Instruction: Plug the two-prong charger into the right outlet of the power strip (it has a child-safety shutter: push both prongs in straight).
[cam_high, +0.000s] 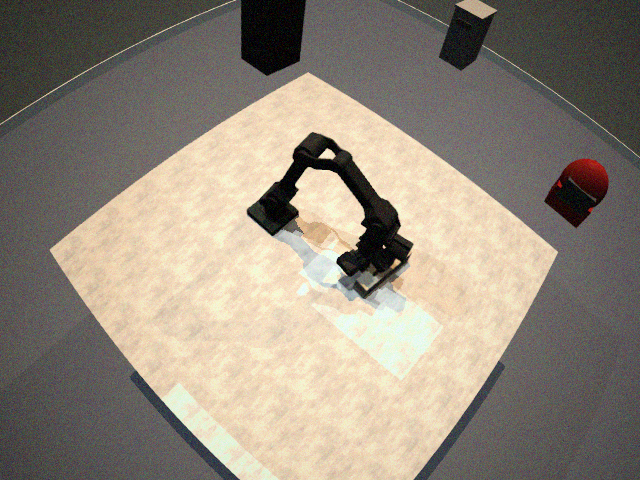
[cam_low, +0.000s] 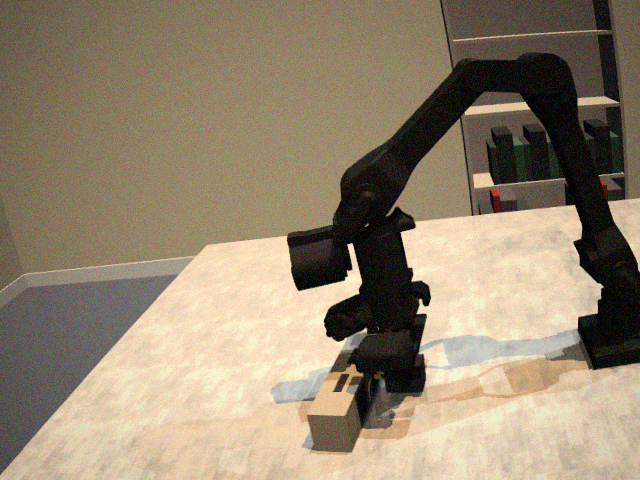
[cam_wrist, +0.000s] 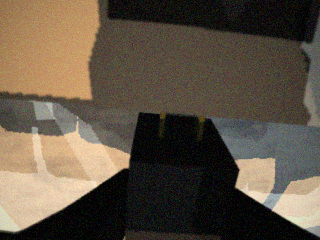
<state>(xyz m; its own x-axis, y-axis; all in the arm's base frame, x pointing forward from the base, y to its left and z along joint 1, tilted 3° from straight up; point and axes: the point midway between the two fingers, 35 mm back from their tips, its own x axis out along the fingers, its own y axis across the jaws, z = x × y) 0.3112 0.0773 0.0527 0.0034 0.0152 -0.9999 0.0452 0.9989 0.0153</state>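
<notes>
Black arm (cam_high: 356, 180) bends over the pale, mottled table (cam_high: 206, 289)

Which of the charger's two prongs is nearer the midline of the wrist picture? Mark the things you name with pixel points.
The left-hand prong (cam_wrist: 162, 127), as the wrist view shows it: it lies almost on the vertical midline, while the right-hand prong (cam_wrist: 201, 129) is clearly off to the right.
</notes>
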